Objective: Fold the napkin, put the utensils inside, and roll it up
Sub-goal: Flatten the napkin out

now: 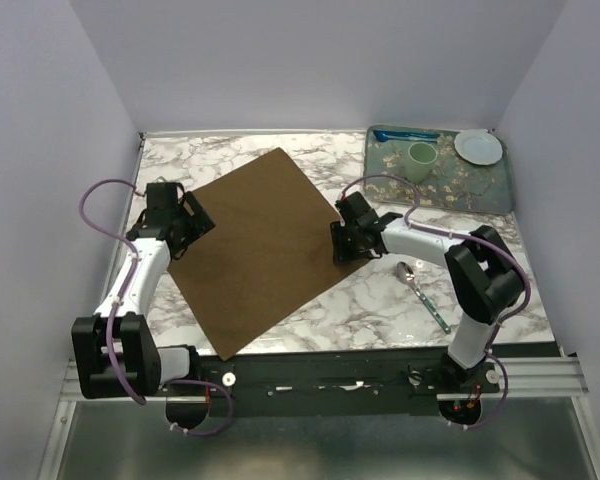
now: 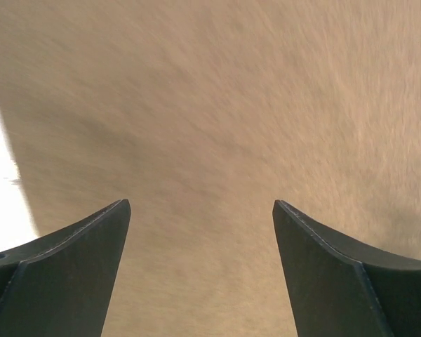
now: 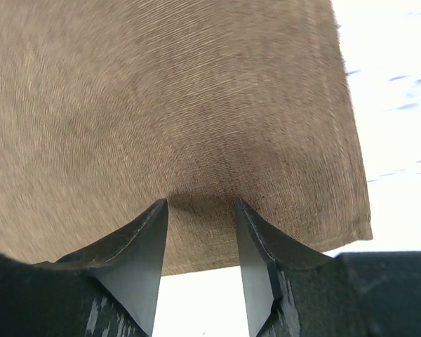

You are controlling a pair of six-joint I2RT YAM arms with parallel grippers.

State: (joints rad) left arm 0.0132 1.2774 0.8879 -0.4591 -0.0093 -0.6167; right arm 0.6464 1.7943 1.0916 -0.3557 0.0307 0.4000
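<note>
Beneath our left gripper (image 1: 198,222), whose jaws stand wide apart and hold nothing, lies the left corner of the napkin (image 1: 260,250), spread flat and unfolded, so we judge the folding step is only beginning. At its right corner our right gripper (image 1: 338,243) sits tips-down on the cloth, jaws roughly half apart with nothing visibly pinched; next we need a firm nip on each corner before lifting across. Just right of that gripper, the spoon (image 1: 425,298) lies on the table (image 1: 370,295).
</note>
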